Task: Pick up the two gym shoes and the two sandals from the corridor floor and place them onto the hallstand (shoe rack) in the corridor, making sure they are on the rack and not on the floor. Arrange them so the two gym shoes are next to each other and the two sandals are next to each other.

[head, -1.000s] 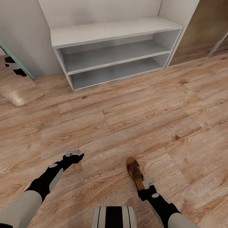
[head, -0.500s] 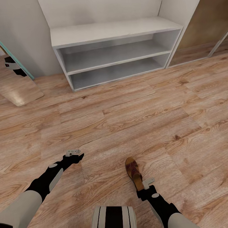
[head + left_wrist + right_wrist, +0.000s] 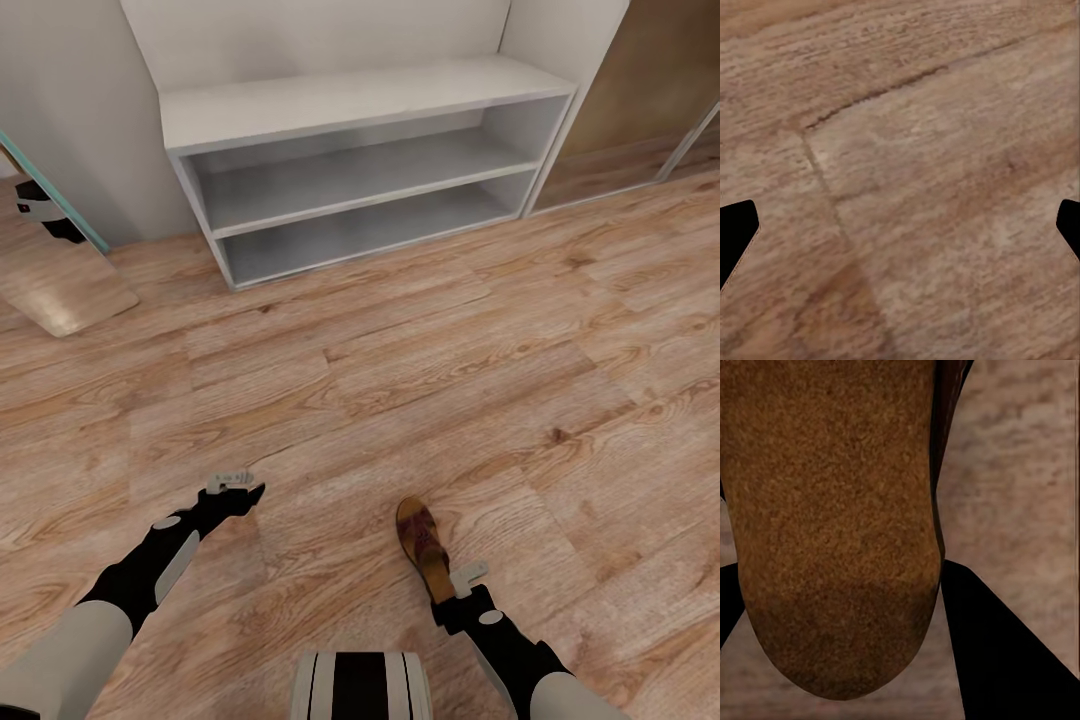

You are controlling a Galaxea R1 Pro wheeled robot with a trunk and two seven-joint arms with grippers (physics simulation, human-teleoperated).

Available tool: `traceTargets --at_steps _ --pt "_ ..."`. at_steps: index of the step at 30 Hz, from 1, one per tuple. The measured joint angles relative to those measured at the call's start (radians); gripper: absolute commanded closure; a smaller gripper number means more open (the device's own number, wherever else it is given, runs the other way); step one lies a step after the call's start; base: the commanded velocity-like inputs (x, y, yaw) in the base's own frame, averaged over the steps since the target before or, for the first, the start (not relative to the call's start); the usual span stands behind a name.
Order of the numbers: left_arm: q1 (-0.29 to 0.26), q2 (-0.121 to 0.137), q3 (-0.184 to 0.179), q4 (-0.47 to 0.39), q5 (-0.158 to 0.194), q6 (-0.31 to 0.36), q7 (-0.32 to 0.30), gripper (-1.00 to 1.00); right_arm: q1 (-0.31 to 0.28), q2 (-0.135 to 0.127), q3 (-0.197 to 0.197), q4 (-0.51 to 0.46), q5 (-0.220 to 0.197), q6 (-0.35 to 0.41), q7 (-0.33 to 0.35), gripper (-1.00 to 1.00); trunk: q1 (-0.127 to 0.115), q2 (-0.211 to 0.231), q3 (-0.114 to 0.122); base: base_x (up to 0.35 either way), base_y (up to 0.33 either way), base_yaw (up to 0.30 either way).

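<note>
Light brown wood-plank corridor floor [image 3: 915,165] is seen close up, its grain and a dark plank seam visible. The left gripper [image 3: 900,232] is spread wide, its dark fingertips [image 3: 735,232] at opposite edges.

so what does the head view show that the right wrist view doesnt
Head view alone: the white hallstand with bare shelves, the left claw hanging open over the floor, and the whole sandal seen from above. Right wrist view alone: a close look at the sandal's grainy brown rounded end between the dark fingers. Both: the sandal in the right claw, and the wood-plank floor.
</note>
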Motion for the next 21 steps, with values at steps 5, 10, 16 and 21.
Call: traceTargets --at_steps 5,10,16,21 --pt "0.0 0.001 0.0 0.0 0.0 0.0 0.0 -1.0 0.0 0.0 -0.002 -0.002 0.0 0.0 0.0 1.0 -0.002 0.001 0.019 0.0 0.0 0.0" --pt "0.0 0.001 0.001 -0.001 0.0 0.001 0.0 -1.0 0.0 0.0 -0.03 -0.008 -0.005 0.001 0.0 1.0 -0.004 0.002 0.039 0.0 0.0 0.0" --pt "0.0 0.002 0.003 -0.004 0.0 0.002 0.0 -1.0 0.0 0.0 -0.148 -0.015 -0.017 0.001 0.006 1.0 -0.007 0.004 0.062 0.0 0.0 0.0" --pt "0.0 0.003 0.002 -0.004 0.0 0.002 0.0 -1.0 -0.001 -0.001 -0.175 -0.068 -0.017 0.005 0.006 1.0 -0.01 0.005 0.081 0.0 0.0 0.0"
